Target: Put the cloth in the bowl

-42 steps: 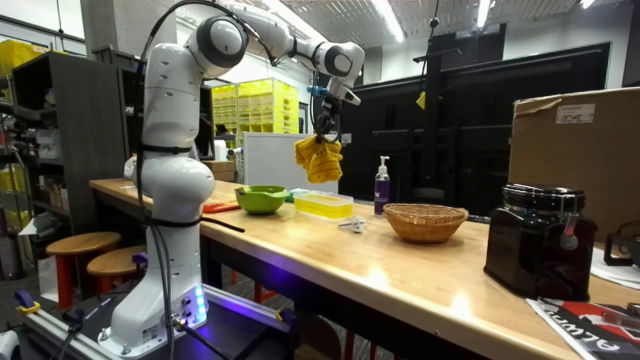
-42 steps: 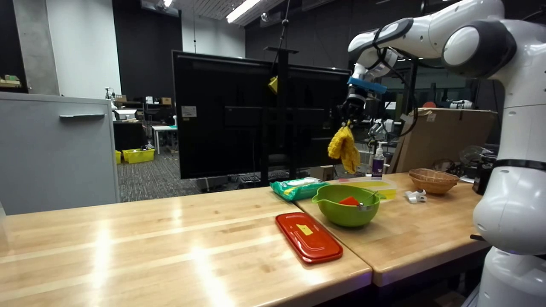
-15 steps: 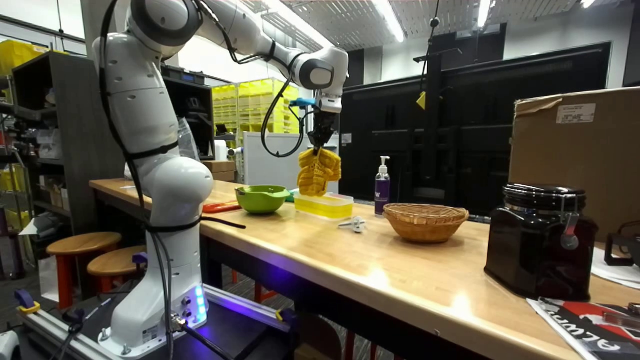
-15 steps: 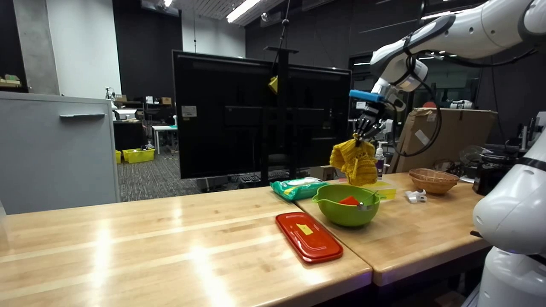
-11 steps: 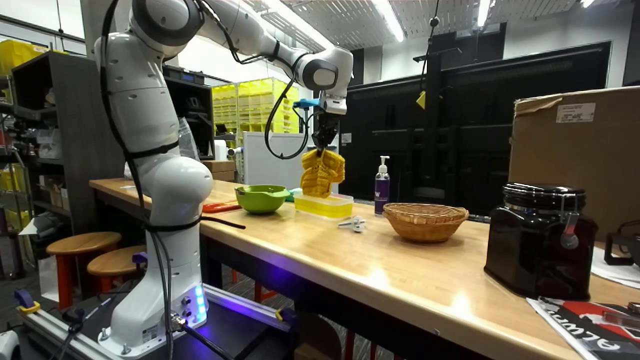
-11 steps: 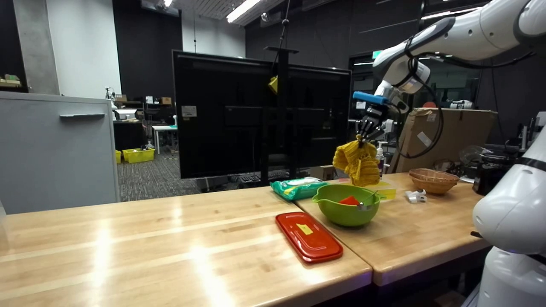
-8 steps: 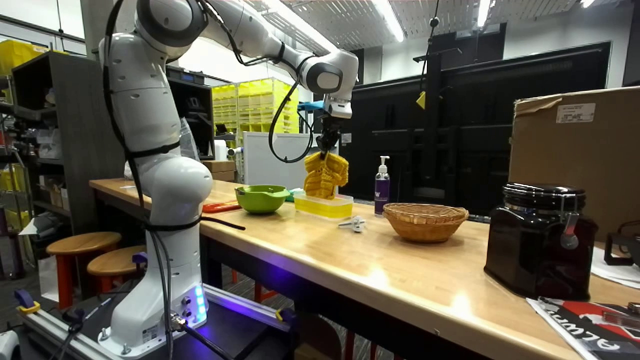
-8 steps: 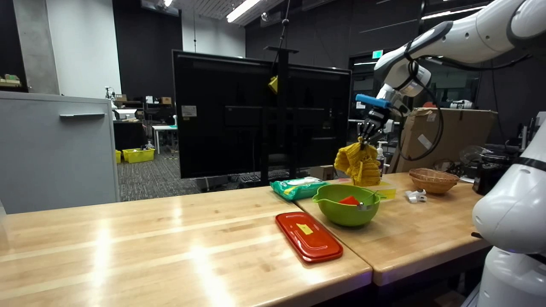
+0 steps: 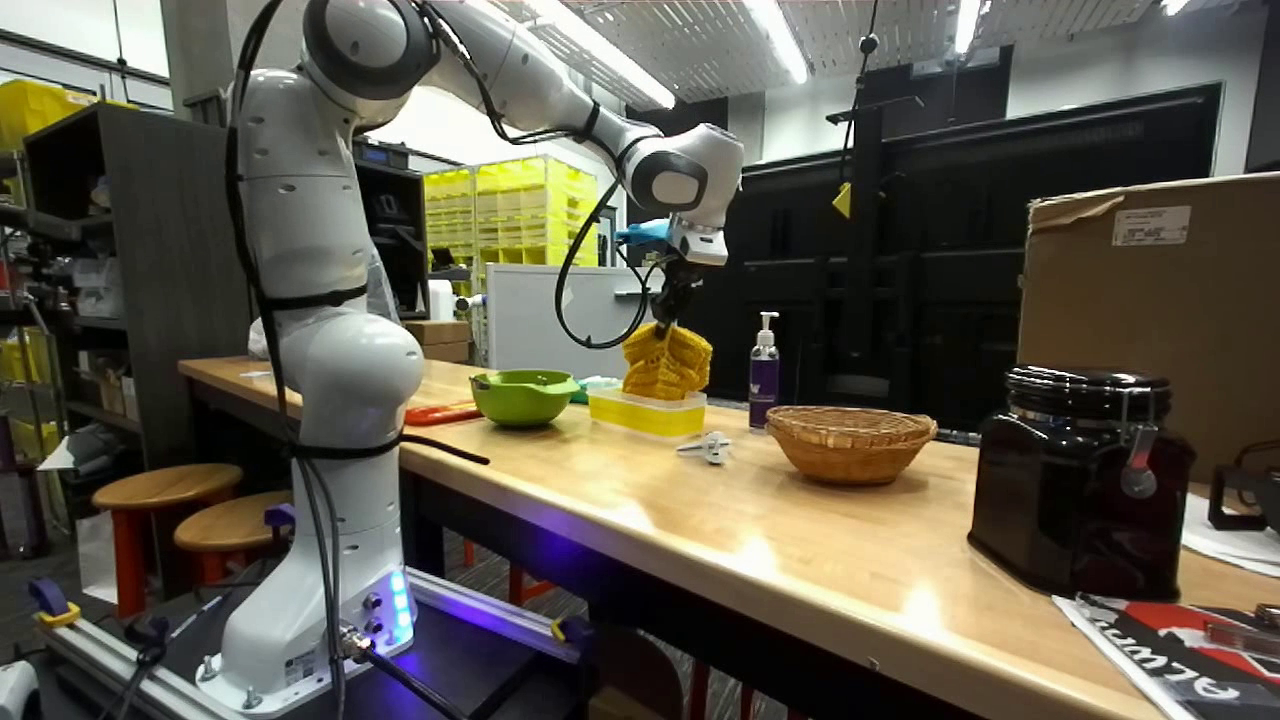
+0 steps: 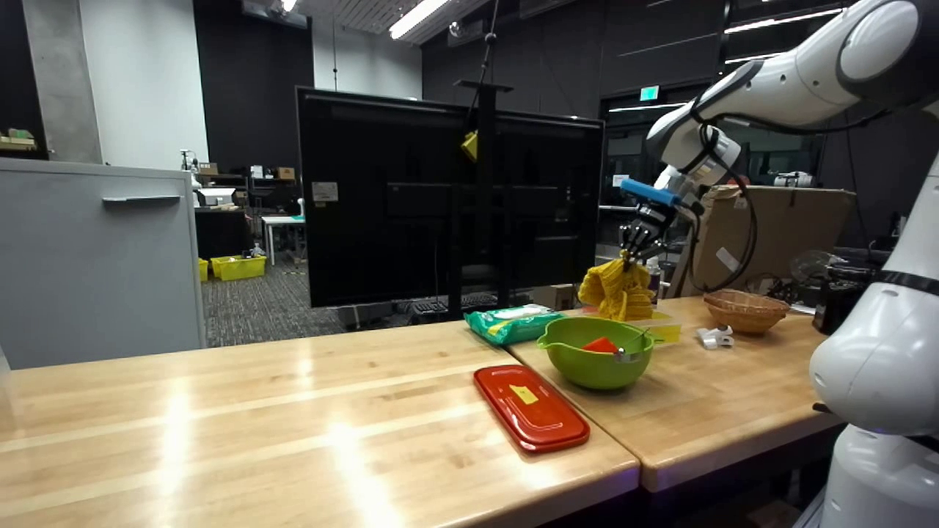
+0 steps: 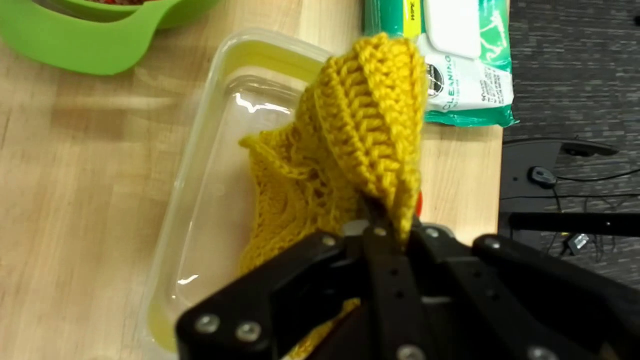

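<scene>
With the green bowl (image 10: pixel 598 370) taken as the target, the governing relation is a sideways offset: my claw (image 9: pixel 662 328) and the cloth (image 11: pixel 360 120) hang over the clear tub (image 9: pixel 645 420), and the bowl lies to one side, near the tub but apart from it, toward the upper left in the wrist view. One rim of the tub shows between cloth and bowl. My claw is clamped on an upper fold of the cloth, which droops bunched, with no clear long axis; whether its lower edge touches the tub, I cannot tell. Transfer to the bowl probably requires that I raise the cloth clear of the tub, then traverse sideways before release. Relative to the earlier frame, the cloth hangs lower in both exterior views, and in an exterior view it is also displaced away from the bowl; bowl and tub keep their places on the table (image 9: pixel 620 480)
</scene>
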